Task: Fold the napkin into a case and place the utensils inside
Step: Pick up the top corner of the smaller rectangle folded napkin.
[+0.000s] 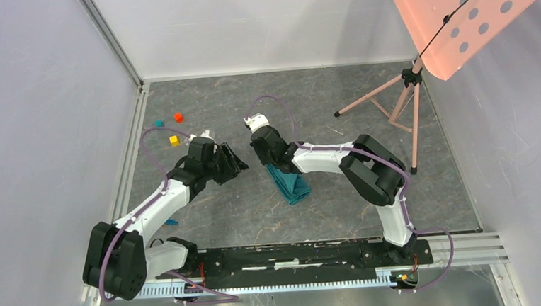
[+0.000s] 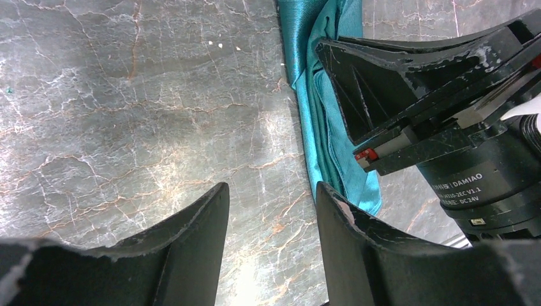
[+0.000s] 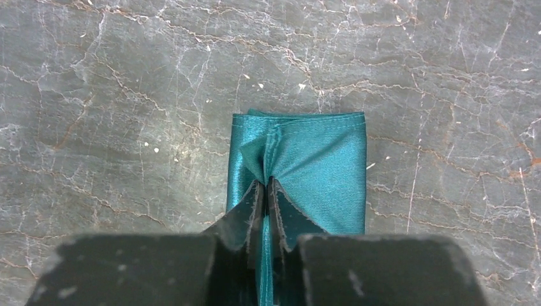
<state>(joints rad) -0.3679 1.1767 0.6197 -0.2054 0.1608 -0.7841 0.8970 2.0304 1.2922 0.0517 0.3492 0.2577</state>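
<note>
**Pinching the folded napkin — right arm engaged, left arm standing by**

Location of work piece: the napkin (image 3: 319, 159) lies folded into a narrow teal strip on the grey marbled table (image 1: 243, 211), near the middle, directly beneath the right arm's wrist.

Right gripper (image 3: 266, 186): fingers pressed together on a raised pucker of the cloth's top layer, left of the strip's centre line. The cloth is gathered between the tips, so a hold on the napkin is confirmed.

Left gripper (image 2: 271, 191): fingers spread, nothing between them, hanging well above bare table to the left of the strip and apart from it.

Governing relation: the strip's long axis runs straight ahead of the right wrist, with its far short edge squarely in front of the fingertips. Any lift or fold-over therefore turns across that axis, toward the long edge that faces the left gripper. The right arm is on the cloth; the left is the nearer free arm.

Utensils: what appears to be the blue utensil (image 1: 171, 221) shows beside the left arm, well apart from the napkin — the spoon is not seen.
</note>
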